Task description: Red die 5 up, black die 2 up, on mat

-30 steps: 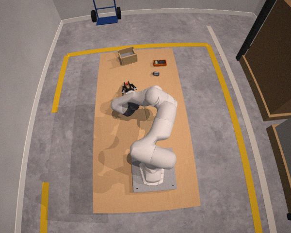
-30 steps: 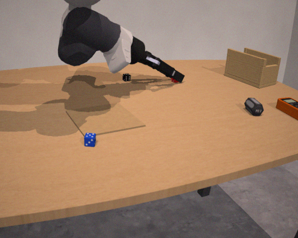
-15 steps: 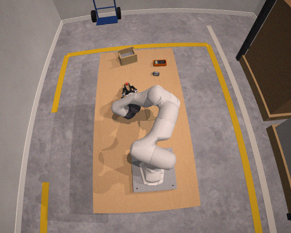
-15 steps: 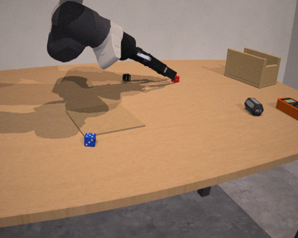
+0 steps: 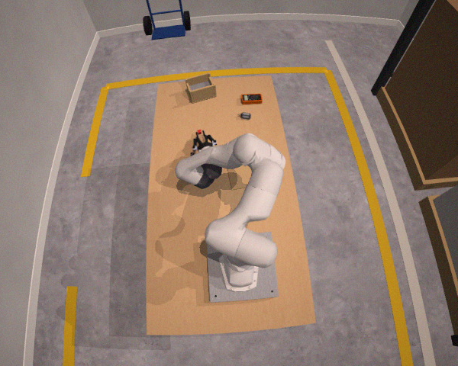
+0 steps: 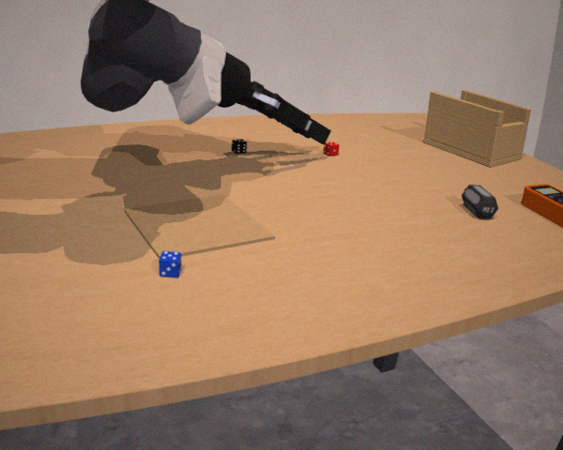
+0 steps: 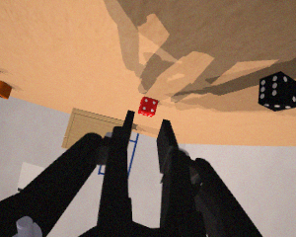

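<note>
The red die (image 5: 199, 132) (image 6: 331, 149) (image 7: 148, 106) sits on the table just beyond the fingertips. Its side towards the wrist camera shows 4; its top number is hard to read. My gripper (image 5: 200, 135) (image 6: 326, 136) (image 7: 145, 126) is open, slanting down, with a narrow gap and nothing between the fingers. The black die (image 6: 239, 146) (image 7: 277, 91) sits flat off the mat, a 6 on one side; its top is unclear. The blue die (image 6: 170, 264) sits by the mat's near corner, 5 on top and 3 on a side. The thin wood-coloured mat (image 5: 237, 184) (image 6: 219, 231) is partly shadowed.
An open wooden box (image 5: 201, 89) (image 6: 461, 127) (image 7: 91, 129) stands beyond the red die. A dark grey faceted object (image 5: 245, 116) (image 6: 479, 201) and an orange multimeter (image 5: 251, 98) (image 6: 554, 207) (image 7: 0, 89) lie to the right in the top and exterior views.
</note>
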Motion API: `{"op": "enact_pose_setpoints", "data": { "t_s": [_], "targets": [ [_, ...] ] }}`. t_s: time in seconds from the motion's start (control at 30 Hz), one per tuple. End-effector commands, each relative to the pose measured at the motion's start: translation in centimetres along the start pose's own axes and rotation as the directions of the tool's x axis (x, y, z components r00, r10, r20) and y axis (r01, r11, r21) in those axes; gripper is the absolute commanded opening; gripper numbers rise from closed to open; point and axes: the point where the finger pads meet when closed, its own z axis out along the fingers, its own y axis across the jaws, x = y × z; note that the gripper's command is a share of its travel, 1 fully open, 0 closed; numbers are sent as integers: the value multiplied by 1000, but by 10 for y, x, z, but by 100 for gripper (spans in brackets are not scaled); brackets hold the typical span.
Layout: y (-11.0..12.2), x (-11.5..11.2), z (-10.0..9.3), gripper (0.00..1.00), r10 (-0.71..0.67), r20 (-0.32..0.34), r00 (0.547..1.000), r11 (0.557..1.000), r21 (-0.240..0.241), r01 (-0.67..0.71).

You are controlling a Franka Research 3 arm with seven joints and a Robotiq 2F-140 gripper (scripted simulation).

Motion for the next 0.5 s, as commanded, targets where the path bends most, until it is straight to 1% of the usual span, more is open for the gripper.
{"op": "enact_pose_setpoints", "data": {
  "t_s": [0.0,0.27,0.33,0.47],
  "targets": [
    [-2,-10,-5,29,4,4,1000,1000,4,-4],
    [-2,-41,-21,29,4,4,1000,1000,4,-4],
    [-2,-41,-21,29,4,4,1000,1000,4,-4],
    [-2,-50,-26,29,4,4,1000,1000,4,-4]
  ]
}}
